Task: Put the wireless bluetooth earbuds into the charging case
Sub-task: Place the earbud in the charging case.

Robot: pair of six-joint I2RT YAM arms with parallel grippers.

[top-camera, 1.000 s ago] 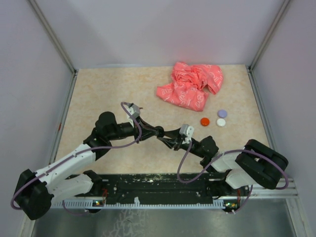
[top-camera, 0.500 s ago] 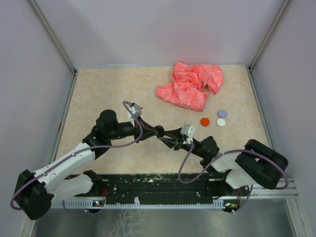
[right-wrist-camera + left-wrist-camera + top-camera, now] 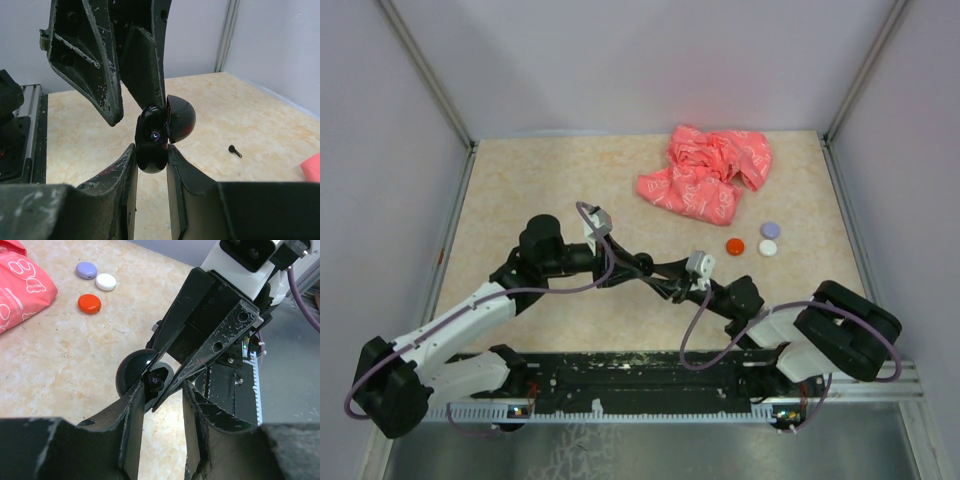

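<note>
Case: black charging case [image 3: 152,135], lid hinged open, held above the table [image 3: 520,190] where both arms meet.
Right pincer: right gripper [image 3: 150,152] clamped on the case's lower half.
Left pincer: left gripper [image 3: 161,390] narrowly parted, gripping nothing, tips flanking the case's open mouth.
Earbuds: one dark earbud [image 3: 157,381] shows inside the open case; a black earbud [image 3: 235,150] lies loose on the table beyond.
Discs: red disc [image 3: 89,303], white disc [image 3: 105,281] and purple disc [image 3: 86,270] clustered near the pink cloth [image 3: 705,172], well apart from the grippers.
</note>
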